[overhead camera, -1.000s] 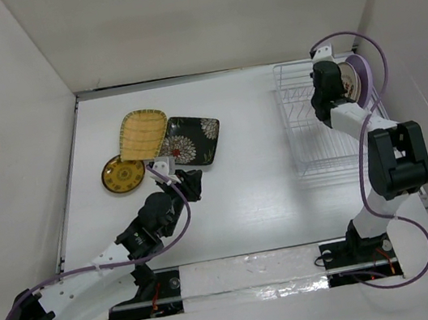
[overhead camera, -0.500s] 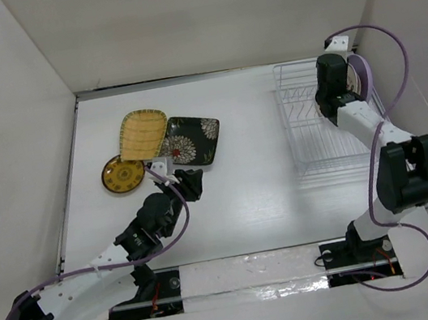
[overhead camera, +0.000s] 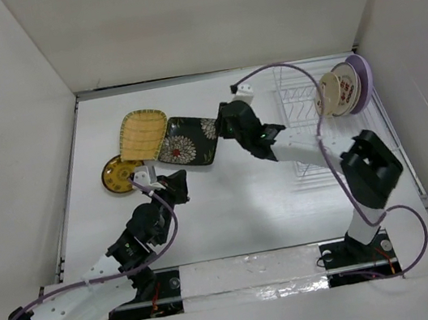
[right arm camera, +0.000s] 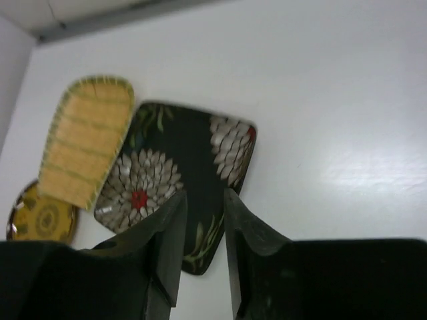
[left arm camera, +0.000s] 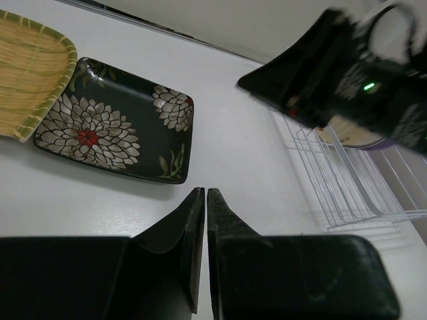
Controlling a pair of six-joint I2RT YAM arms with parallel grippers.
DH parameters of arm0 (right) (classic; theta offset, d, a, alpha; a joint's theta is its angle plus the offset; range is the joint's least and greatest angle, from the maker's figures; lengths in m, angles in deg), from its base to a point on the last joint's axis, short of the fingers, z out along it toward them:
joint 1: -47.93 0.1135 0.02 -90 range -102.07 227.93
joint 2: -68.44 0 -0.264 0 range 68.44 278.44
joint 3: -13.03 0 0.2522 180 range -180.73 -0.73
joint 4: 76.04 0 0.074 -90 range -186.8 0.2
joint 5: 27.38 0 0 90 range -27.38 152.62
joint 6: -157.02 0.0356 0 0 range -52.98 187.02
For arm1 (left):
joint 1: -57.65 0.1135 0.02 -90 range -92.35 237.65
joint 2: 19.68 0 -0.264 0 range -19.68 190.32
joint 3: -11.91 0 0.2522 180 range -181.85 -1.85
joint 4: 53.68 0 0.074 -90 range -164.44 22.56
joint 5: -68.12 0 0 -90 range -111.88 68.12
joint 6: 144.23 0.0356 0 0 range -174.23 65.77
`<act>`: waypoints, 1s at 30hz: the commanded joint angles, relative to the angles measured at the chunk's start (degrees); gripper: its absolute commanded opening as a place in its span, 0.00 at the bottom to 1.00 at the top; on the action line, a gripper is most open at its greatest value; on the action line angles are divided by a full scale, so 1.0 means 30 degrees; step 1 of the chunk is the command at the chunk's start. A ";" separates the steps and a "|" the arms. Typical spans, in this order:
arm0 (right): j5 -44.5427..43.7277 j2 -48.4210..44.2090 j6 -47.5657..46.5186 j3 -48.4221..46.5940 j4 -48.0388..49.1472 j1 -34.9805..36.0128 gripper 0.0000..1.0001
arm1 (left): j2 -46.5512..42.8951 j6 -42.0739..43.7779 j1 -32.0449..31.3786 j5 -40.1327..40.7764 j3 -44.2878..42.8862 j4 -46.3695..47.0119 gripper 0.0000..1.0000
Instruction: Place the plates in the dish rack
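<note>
Left gripper (left arm camera: pixel 200 223) clenched shut, empty, just near of the glossy black rectangular plate (left arm camera: pixel 117 130); right gripper (right arm camera: pixel 203 217) slightly parted, grasping nothing, over that plate's right edge; woven-pattern yellow dish (overhead camera: pixel 142 134) touches its left edge; thin-wire dish rack (overhead camera: pixel 307 124) with upright round plates (overhead camera: pixel 340 89) stands well right, bare table (overhead camera: pixel 254 202) between.

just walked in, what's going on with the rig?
Plate loading is partway done. The right gripper hovers open over the black flowered plate, holding nothing. The left gripper sits shut and empty on the near side of that plate. The yellow plate and brown-gold plate lie beside it. A white flowered plate and lavender plate stand in the dish rack.
</note>
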 commanded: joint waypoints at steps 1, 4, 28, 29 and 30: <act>-0.0201 0.2400 0.4557 -0.1335 -0.0281 0.0477 0.43 | -0.0516 -0.0120 -0.0074 0.0793 0.0250 0.0482 0.04; 0.0299 0.4188 0.6491 -0.1483 0.0888 0.0479 0.58 | -0.0400 -0.0091 -0.0074 0.0764 0.0280 0.0570 0.15; 0.4257 0.9642 1.5313 0.0157 0.6721 0.0303 0.08 | -0.0340 0.0056 -0.0074 0.0647 0.0338 0.0688 0.21; 0.4169 0.9555 1.5401 0.0187 0.6518 0.0303 0.03 | -0.0456 0.0056 -0.0074 0.0647 0.0368 0.0717 0.21; 0.3762 0.9409 1.5431 0.0390 0.6371 0.0303 0.00 | -0.0516 0.0056 -0.0074 0.0676 0.0397 0.0717 0.21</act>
